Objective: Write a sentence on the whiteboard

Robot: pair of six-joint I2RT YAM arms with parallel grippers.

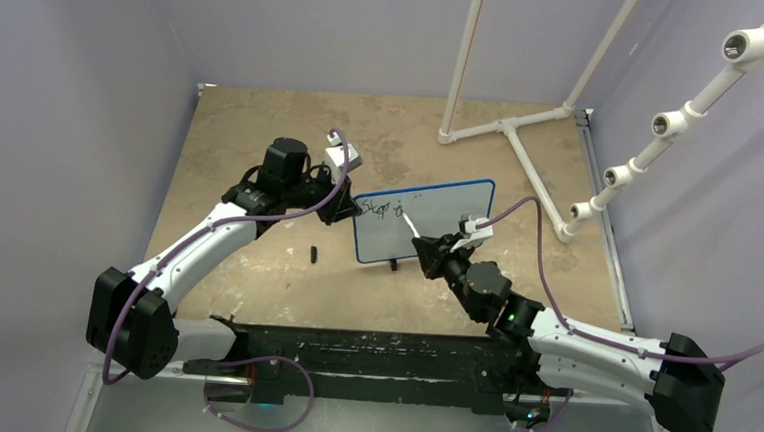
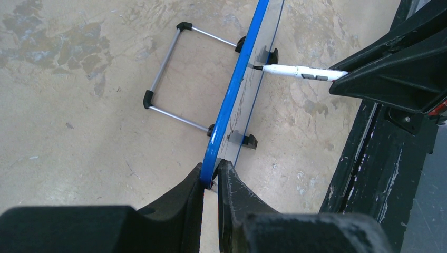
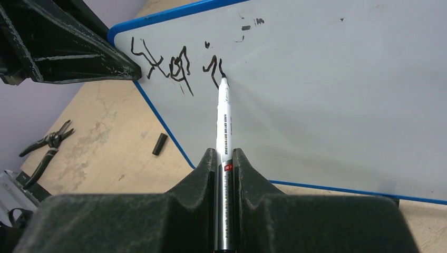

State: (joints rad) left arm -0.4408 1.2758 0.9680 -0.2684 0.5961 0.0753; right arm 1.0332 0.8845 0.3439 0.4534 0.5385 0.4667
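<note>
The whiteboard (image 1: 438, 219) stands upright on its black feet mid-table, blue-rimmed. My left gripper (image 1: 347, 206) is shut on its left edge; the left wrist view shows the blue rim (image 2: 232, 100) pinched between the jaws of the left gripper (image 2: 212, 176). My right gripper (image 1: 431, 249) is shut on a white marker (image 3: 223, 124), whose black tip touches the board face (image 3: 327, 89). The sentence (image 3: 174, 66) is a short black scribble at the board's upper left, also seen from above (image 1: 382, 208). The marker shows from the side in the left wrist view (image 2: 300, 72).
A small black marker cap (image 1: 313, 254) lies left of the board. Pliers (image 3: 47, 145) lie at the table's near left. A white PVC pipe frame (image 1: 523, 135) stands behind the board on the right. A wire stand (image 2: 174, 79) props the board from behind.
</note>
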